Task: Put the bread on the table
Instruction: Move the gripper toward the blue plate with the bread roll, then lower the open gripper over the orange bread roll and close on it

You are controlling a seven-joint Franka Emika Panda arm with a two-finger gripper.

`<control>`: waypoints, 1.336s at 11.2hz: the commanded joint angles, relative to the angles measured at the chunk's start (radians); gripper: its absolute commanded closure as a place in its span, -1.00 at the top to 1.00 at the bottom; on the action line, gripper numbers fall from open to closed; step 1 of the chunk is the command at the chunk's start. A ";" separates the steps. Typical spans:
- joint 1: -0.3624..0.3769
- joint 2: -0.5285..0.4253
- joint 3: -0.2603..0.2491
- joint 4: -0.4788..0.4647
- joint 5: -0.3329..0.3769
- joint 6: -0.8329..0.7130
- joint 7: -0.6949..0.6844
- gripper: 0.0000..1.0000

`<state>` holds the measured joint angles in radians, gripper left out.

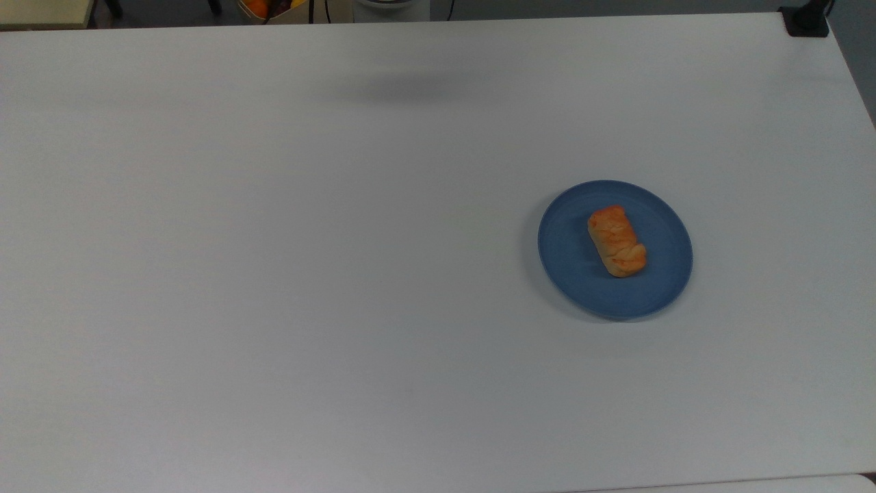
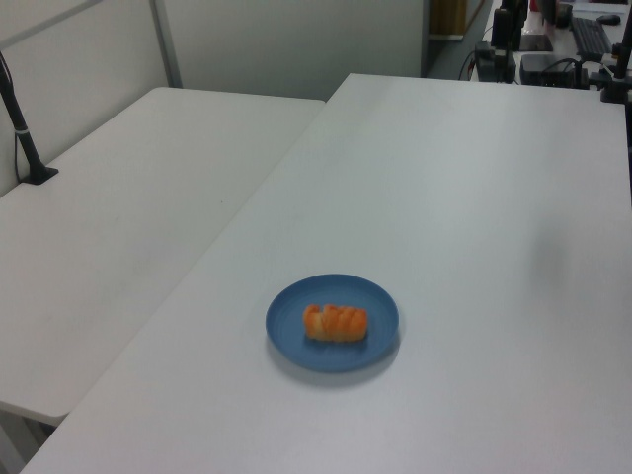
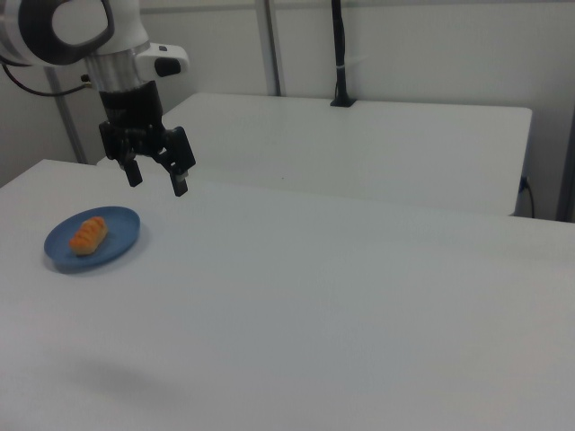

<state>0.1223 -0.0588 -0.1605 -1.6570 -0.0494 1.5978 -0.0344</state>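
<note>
The bread (image 1: 616,240) is a small golden-orange roll lying on a round blue plate (image 1: 657,287) on the white table (image 1: 274,274). In the left view the bread (image 2: 335,323) rests at the middle of the plate (image 2: 296,346). In the right view the bread (image 3: 89,234) and plate (image 3: 121,242) sit at the right view's left, on the table (image 3: 314,314). My gripper (image 3: 156,179) hangs open in the air, above and to the right view's right of the plate, with nothing between its fingers.
A second white table (image 2: 118,217) stands beside mine, with a black post (image 2: 25,138) clamped at its edge. A black clamp (image 1: 806,20) sits on the table's far right corner in the top view. Desk equipment (image 2: 553,59) lies beyond the far end in the left view.
</note>
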 commanded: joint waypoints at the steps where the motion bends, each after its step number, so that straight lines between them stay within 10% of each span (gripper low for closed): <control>1: 0.002 0.011 -0.004 0.035 0.011 -0.019 -0.012 1.00; 5: 0.023 0.045 0.013 0.043 0.019 -0.006 0.004 1.00; 15: 0.431 0.187 0.027 0.071 0.003 0.160 0.195 1.00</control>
<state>0.4764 0.0760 -0.1226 -1.5992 -0.0478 1.6994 0.1255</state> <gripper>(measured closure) 0.000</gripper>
